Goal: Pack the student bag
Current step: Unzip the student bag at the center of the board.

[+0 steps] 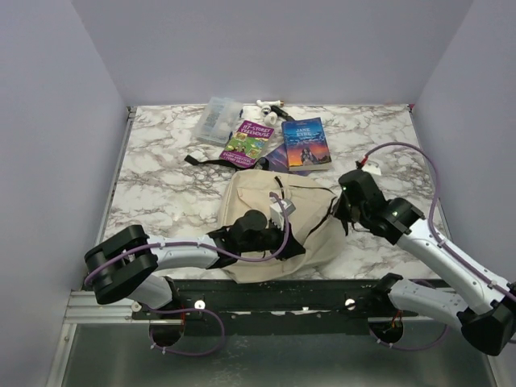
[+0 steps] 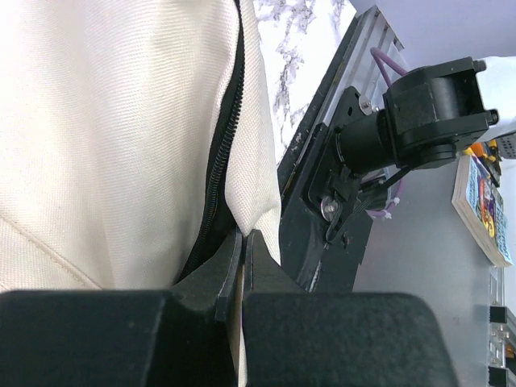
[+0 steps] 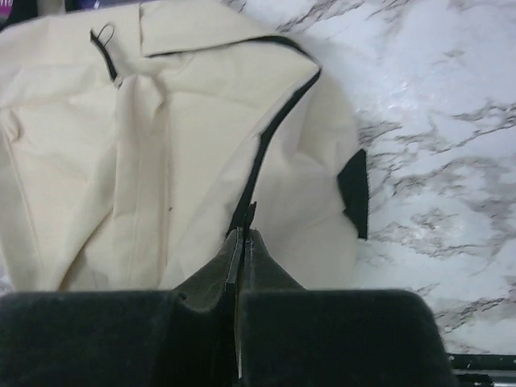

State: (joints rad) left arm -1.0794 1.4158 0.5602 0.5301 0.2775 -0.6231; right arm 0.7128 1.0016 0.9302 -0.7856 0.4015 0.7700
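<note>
The beige student bag lies flat near the table's front edge, its black zipper running along the right side. My left gripper is shut on a fold of the bag's beige fabric beside the zipper at its near edge. My right gripper is shut on the black zipper pull at the bag's right side. Two books lie behind the bag: a purple and green one and a blue "Jane Eyre".
A clear plastic box and a small white object sit at the back of the marble table. A black strap trails left of the books. The black mounting rail runs along the near edge.
</note>
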